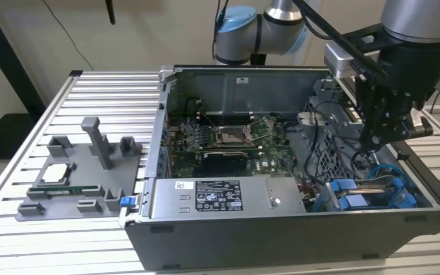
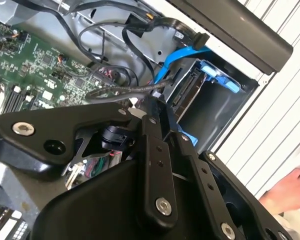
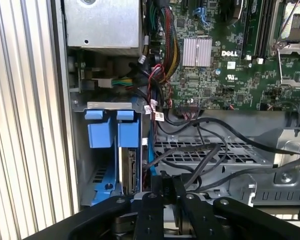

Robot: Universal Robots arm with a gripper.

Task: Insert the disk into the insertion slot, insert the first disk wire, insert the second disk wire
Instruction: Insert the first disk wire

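hanging low inside the open case (image 1: 281, 229), the gripper (image 3: 173, 181) sits just beside the slot (image 3: 110, 106), likely so a wire end can reach the drive's connector. its jaws look almost closed, and a black wire (image 2: 185, 57) runs down to their tips, so it seems pinched there. the disk (image 3: 129, 167) already stands in the slot in its blue carrier, under the blue tabs. the case also holds the board (image 3: 225, 75) and loose black cables (image 3: 210, 150).

insertion slot (image 3: 110, 105): grey sheet metal | tabs (image 3: 100, 135): blue plastic | pincer (image 3: 171, 181): matt black | table (image 1: 52, 252): ribbed metal
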